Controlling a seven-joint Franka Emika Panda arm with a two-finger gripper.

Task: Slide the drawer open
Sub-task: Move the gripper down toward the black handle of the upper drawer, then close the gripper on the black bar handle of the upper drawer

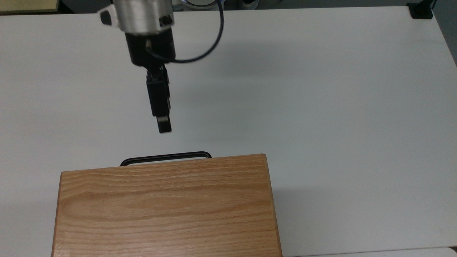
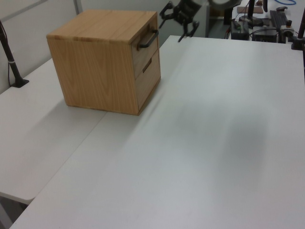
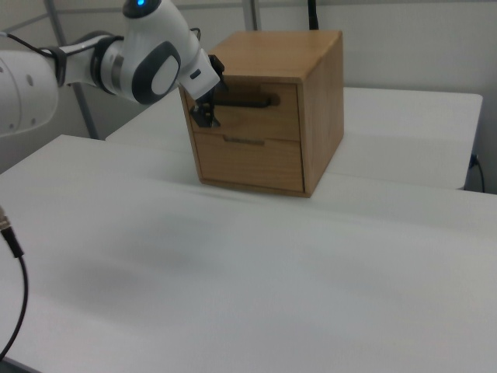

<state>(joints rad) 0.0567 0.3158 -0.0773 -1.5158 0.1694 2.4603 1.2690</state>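
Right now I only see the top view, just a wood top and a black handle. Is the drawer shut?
Observer: Yes. In the right view the drawer front sits flush with the cabinet.
Operator: Is the tool open?
Observer: Yes. The left view shows the tool with its fingers spread apart.
Operator: Is there just one drawer?
Observer: No. The right view shows a lower drawer right under it.
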